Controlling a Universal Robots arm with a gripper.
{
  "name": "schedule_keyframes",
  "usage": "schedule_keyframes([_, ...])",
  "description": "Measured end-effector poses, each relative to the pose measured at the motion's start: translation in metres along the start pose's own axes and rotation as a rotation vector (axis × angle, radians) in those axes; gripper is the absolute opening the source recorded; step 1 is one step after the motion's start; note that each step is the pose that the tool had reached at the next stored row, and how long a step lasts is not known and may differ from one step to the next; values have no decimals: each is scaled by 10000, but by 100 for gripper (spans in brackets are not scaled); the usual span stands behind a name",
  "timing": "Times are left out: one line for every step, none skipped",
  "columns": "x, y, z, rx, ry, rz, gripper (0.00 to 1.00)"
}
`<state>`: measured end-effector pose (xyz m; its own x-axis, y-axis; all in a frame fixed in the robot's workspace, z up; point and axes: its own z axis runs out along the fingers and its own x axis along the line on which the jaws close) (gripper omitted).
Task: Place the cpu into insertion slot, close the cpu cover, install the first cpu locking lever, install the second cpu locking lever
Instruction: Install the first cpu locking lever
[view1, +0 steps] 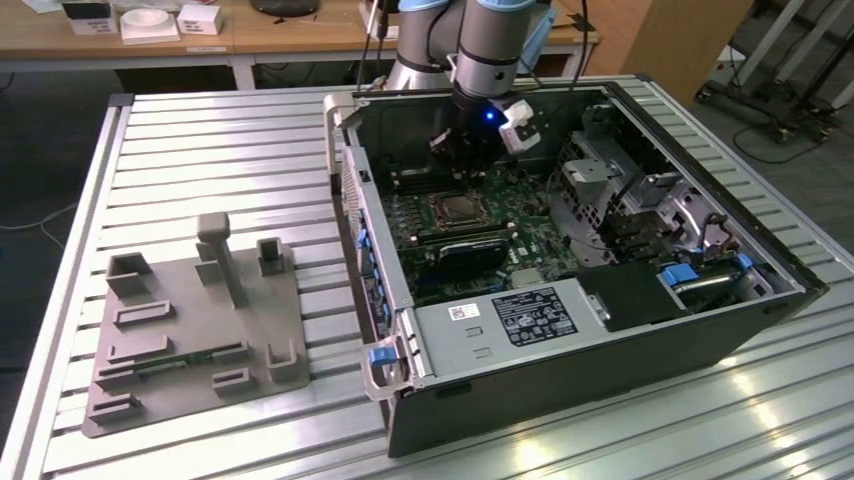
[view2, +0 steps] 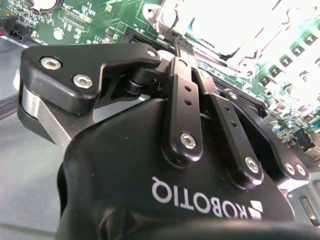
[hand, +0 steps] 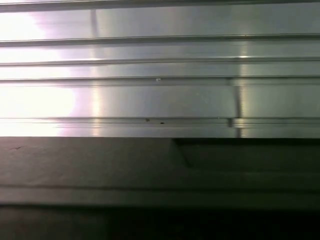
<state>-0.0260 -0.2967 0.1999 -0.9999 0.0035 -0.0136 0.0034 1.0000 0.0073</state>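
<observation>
Inside the open computer case (view1: 747, 330), the gripper (view1: 461, 160) hangs low over the green motherboard (view1: 527, 190), at about 12 o'clock from the insertion slot (view1: 458, 209), near it but apart. The cpu (view1: 461, 209) appears seated there under the cpu cover (view1: 438, 213). In the second wrist view the linkage (view2: 182, 105) looks drawn together; fingertip state cannot be told. Risk: a skewed descent could scrape the surround or miss the lever.

The setting is a robotics lab or workshop: an opened computer case (view1: 561, 270) lies on a slatted aluminium table (view1: 200, 150), with wooden workbenches (view1: 267, 35) behind.
</observation>
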Motion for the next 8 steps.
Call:
schedule_keyframes([0,0,1,16,0,0,10])
schedule_keyframes([0,-1,2,33,1,1,10])
schedule_keyframes([0,-2,3,48,2,1,10])
schedule_keyframes([0,-2,4,63,2,0,10])
schedule_keyframes([0,-3,4,76,2,0,10])
schedule_keyframes([0,-3,6,88,2,-1,10])
schedule_keyframes([0,-4,6,97,2,0,10])
schedule_keyframes([0,-4,7,102,2,0,10])
